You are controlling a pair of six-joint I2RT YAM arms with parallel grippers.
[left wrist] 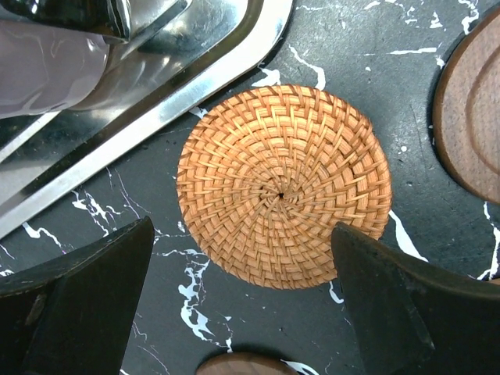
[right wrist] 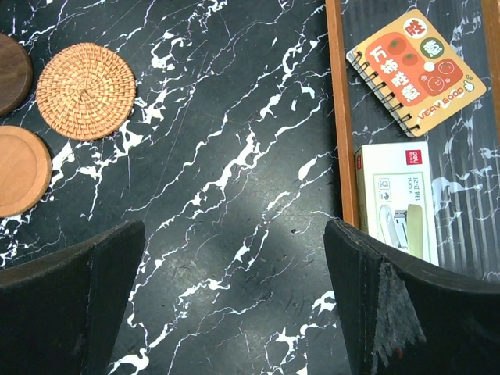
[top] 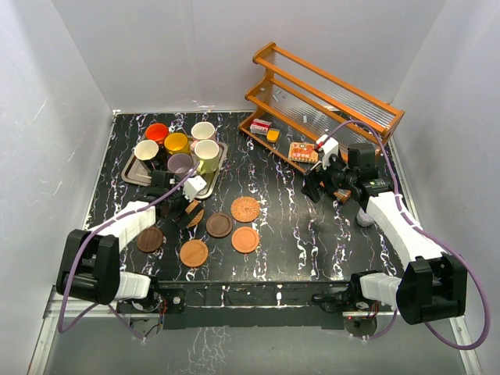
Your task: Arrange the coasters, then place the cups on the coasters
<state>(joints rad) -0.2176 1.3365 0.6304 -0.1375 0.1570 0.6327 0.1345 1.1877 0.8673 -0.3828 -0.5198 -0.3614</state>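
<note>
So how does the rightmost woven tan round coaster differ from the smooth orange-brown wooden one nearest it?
The woven tan coaster shows a spiral weave; the orange-brown wooden coaster is smooth, deeper orange. The woven coaster lies farther back than the wooden one. Both are round, flat, cupless.

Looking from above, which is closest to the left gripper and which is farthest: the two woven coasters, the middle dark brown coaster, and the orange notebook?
From the left gripper:
1. Woven coaster: right beneath it, near the tray.
2. Dark brown coaster: just to the right.
3. Other woven coaster: further right.
4. Orange notebook: far off, on the wooden rack.
</note>
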